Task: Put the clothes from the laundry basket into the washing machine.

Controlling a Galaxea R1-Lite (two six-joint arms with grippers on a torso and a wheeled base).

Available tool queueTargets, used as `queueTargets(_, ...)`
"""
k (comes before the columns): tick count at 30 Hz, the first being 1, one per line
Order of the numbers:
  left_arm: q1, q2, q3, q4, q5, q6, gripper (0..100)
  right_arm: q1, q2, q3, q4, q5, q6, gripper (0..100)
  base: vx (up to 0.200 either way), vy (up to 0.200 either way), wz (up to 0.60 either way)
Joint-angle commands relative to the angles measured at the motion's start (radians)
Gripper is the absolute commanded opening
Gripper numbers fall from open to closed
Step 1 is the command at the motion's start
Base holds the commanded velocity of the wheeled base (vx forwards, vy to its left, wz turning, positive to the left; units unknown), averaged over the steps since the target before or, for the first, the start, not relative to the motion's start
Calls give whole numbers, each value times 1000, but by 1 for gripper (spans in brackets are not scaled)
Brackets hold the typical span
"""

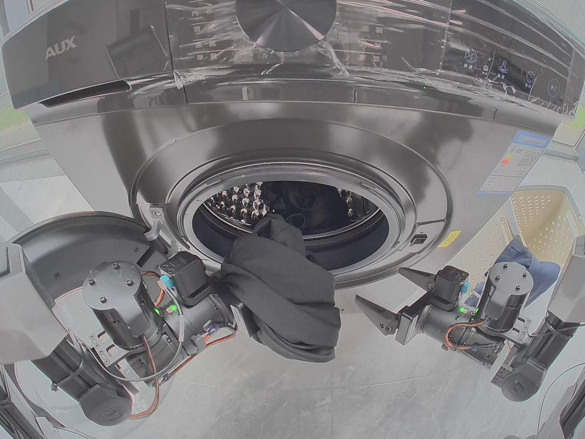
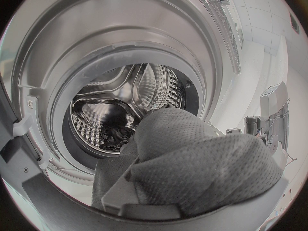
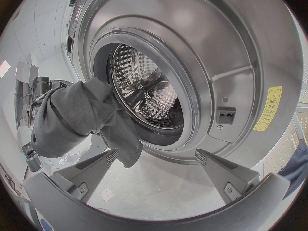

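Observation:
A dark grey garment (image 1: 286,288) hangs bunched over my left gripper (image 1: 230,313), which is shut on it just below and in front of the washing machine's round opening (image 1: 292,172). The cloth's upper end reaches past the opening's lower lip. In the left wrist view the garment (image 2: 199,158) covers the fingers, and a dark piece of clothing (image 2: 114,137) lies inside the drum (image 2: 106,109). My right gripper (image 1: 381,286) (image 3: 155,154) stands open with nothing in it, low and to the right of the opening. From there the held garment (image 3: 73,113) shows beside the opening.
The machine's door (image 1: 73,245) stands swung open at the left, behind my left arm. A cream laundry basket (image 1: 542,221) with a blue garment (image 1: 530,263) in it stands at the right, beside my right arm. Pale floor (image 1: 292,391) lies below both grippers.

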Motion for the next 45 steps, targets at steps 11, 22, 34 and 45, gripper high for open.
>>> queueTargets(11,-18,32,8,-2,2,-1,0,44,-7,37,-2,3,0,100,55,0,0)
queueTargets(22,-30,38,3,-4,17,-4,0,130,-11,103,-1,0,0,100,0,0,0)
queueTargets(34,-35,252,-170,-2,82,33,0,153,-13,124,-1,0,0,100,0,0,0)
queueTargets(45,50,430,-505,16,85,28,0,156,-24,138,-1,0,-2,100,0,0,0)
